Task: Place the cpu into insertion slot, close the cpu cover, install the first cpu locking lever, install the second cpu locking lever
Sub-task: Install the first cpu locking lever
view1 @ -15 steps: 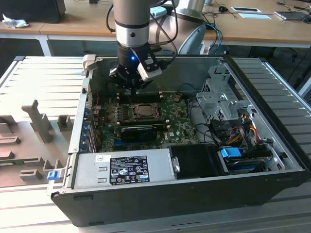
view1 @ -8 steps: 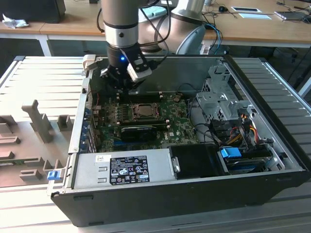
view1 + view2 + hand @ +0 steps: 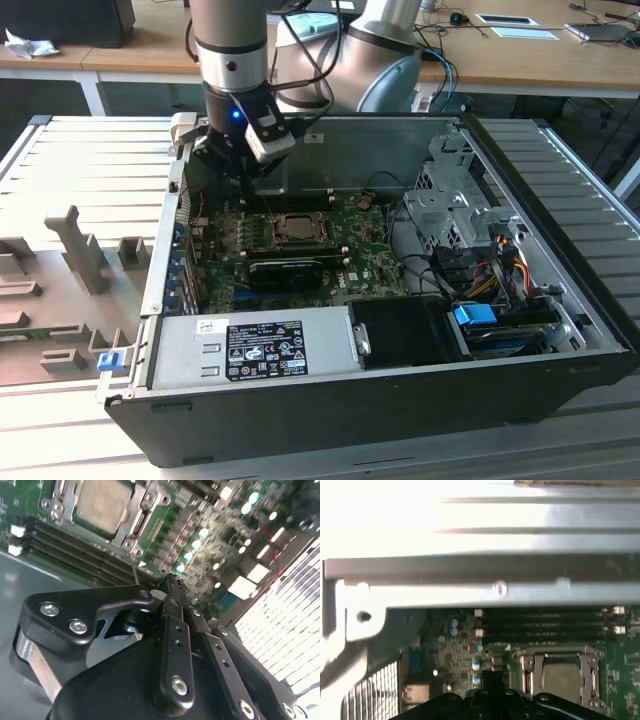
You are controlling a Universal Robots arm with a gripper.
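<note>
- In the exterior view we see the gripper (image 3: 240, 180) over the back edge of the green board (image 3: 370, 250), near the case's back wall (image 3: 390, 150).
- In the second wrist view its fingers (image 3: 175, 630) look pressed together.
- In both wrist views the chip (image 3: 102, 502) (image 3: 562, 677) lies under the metal cover (image 3: 145, 515), near the board's middle.

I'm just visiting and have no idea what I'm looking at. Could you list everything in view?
computer case: one, black, open, on the slatted grey table
motherboard: one, green, inside the case
cpu: one, silver-grey, on the motherboard
cpu cover: one, silvery, flat around the cpu
memory slots: several, black, beside the cpu
power supply: one, silver, against the case's black wall
robot arm: one, grey, above the case
end effector: one, black, over the motherboard near the memory slots
</note>
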